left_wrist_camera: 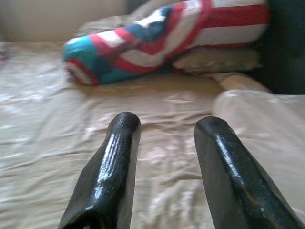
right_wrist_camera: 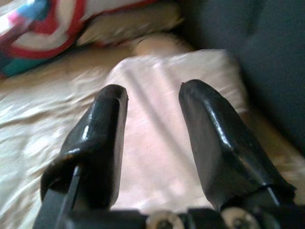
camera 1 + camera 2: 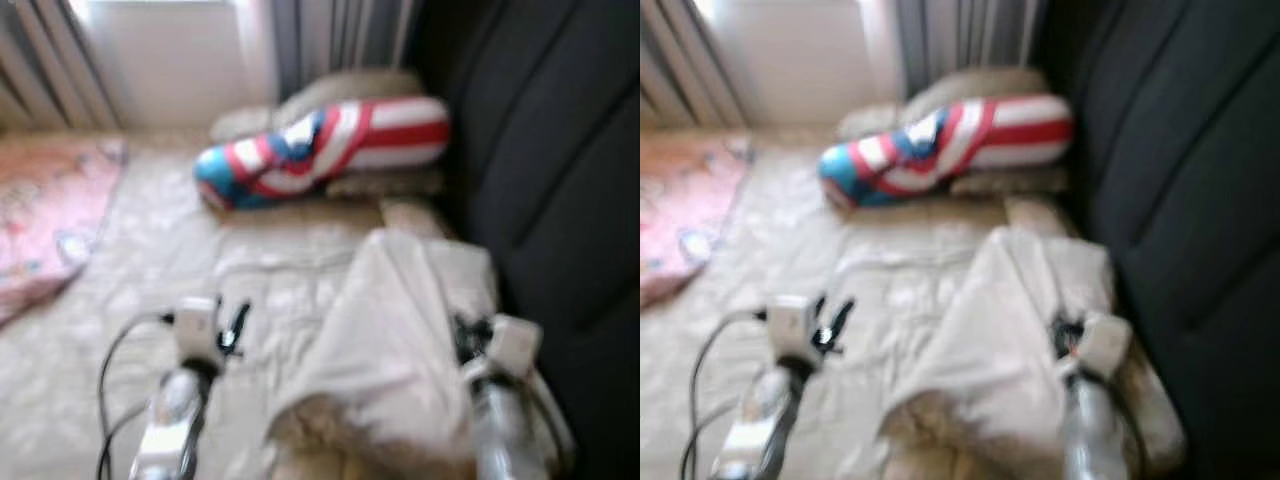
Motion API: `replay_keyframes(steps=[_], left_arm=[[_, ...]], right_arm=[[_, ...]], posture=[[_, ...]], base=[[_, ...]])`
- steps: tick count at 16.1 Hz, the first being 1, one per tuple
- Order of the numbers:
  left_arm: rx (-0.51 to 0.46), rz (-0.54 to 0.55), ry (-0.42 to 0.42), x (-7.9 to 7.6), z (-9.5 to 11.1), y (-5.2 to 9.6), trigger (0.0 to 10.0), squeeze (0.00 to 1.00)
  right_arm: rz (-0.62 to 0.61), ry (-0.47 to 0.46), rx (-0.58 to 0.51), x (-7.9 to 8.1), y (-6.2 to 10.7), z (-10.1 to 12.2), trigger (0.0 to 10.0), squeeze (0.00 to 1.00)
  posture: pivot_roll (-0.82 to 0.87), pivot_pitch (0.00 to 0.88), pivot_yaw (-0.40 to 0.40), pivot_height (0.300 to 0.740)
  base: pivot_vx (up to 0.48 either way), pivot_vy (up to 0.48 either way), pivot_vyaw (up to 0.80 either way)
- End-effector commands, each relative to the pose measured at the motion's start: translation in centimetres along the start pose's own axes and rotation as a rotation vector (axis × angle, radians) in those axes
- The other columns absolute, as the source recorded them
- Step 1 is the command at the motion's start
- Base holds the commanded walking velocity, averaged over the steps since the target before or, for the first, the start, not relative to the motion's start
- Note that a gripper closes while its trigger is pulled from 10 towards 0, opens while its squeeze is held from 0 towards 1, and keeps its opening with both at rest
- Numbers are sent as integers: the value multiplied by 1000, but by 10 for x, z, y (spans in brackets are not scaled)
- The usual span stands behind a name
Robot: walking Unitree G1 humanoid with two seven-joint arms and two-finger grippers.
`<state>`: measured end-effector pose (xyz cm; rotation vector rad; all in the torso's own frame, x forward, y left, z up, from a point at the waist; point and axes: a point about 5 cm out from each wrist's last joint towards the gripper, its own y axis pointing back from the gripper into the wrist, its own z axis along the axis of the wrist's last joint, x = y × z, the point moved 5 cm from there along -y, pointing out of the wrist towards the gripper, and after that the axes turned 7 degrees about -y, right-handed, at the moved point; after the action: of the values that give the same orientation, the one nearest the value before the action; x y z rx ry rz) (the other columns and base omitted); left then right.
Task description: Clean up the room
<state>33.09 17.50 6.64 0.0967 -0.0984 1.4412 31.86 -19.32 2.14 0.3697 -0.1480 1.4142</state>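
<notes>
We hold our right gripper spread apart just above the pale folded blanket, nothing pinched between its fingers. Our left gripper, also spread and empty, hovers over the beige bedsheet left of that blanket. Beyond the blanket lies a red, white and blue bolster pillow; right of the blanket rises the dark headboard. A pink quilt sits far left of it.

Both arms were silver cylinders ending in pale boxy wrist blocks. A thin black looping cable ran beside the left gripper, whose two long glossy black fingers had rounded tips. The right gripper had matching fingers, with two pale screw heads at their base.
</notes>
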Motion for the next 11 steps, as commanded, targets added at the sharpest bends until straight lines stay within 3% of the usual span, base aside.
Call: replay_keyframes(steps=[1,11], left_arm=[[-2,-15,23,-7,1,0,10000,0],[8,-15,13,-8,-1,1,10000,0]], right_arm=[[-36,9,21,-15,5,-4,10000,0],[14,4,73,-7,7,-15,10000,0]], posture=[[-95,20,-14,740],[-98,14,-9,740]], base=[[0,0,0],[0,0,0]])
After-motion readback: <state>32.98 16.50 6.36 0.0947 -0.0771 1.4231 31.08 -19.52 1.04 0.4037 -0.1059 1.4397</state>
